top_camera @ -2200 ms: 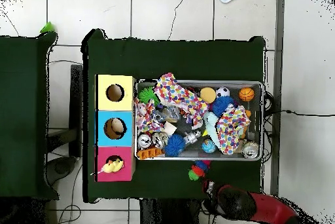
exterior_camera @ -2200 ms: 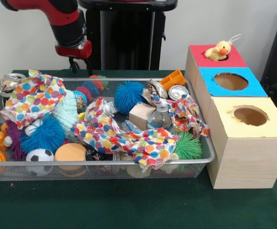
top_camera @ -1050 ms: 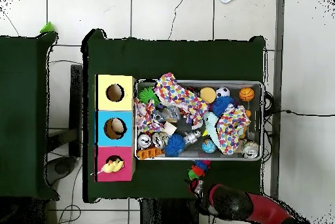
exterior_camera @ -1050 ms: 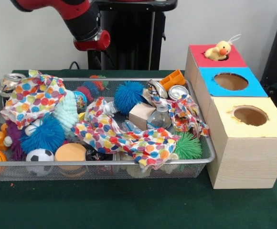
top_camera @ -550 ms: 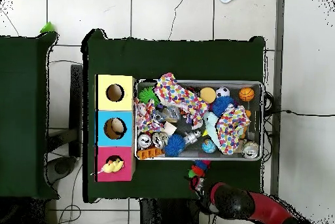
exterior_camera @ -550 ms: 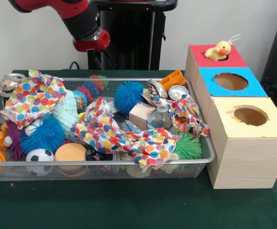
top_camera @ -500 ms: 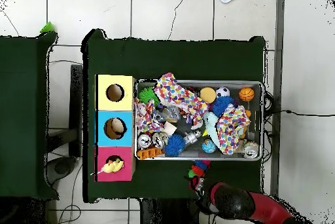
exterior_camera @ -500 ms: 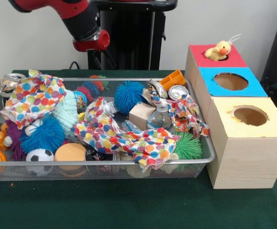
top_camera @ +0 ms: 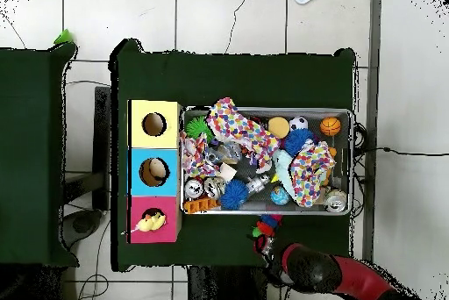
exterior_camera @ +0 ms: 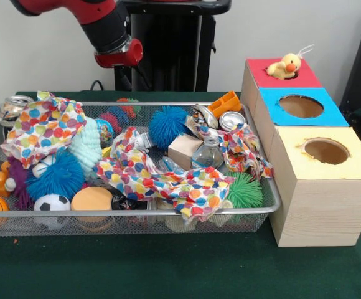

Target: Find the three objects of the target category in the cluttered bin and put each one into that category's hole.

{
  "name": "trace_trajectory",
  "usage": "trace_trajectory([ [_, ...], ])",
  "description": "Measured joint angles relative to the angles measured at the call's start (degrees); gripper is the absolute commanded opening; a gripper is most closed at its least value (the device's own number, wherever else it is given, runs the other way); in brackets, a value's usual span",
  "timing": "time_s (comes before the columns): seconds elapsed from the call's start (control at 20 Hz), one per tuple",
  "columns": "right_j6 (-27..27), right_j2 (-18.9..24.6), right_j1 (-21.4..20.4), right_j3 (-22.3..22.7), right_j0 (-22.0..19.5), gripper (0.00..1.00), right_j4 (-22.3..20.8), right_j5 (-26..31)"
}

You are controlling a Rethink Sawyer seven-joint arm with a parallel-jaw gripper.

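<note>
the red arm (exterior_camera: pixel 109 31) hung behind the wire bin (exterior_camera: pixel 131 215) — its gripper's state could not be told. a yellow plush duck (exterior_camera: pixel 284 65) sat in the red box's hole (top_camera: pixel 151 221), beside the blue box (exterior_camera: pixel 300 106) and yellow box (exterior_camera: pixel 325 151). dotted cloths (exterior_camera: pixel 149 171) lay over the clutter — a blue spiky ball (exterior_camera: pixel 168 124) among it.

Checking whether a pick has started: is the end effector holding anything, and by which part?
Cannot be told. The arm hangs behind the bin, and its end effector's tips are not visible in either view.
</note>
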Motion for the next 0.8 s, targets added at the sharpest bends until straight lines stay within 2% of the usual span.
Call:
trace_trajectory([
  [0.25, 0.0, -0.2, -0.9, 0.0, 1.9, 1.0, -1.6, 0.0],
  [0.8, 0.0, -2.4, -4.8, -1.5, 8.7, 1.0, -5.8, 0.0],
])
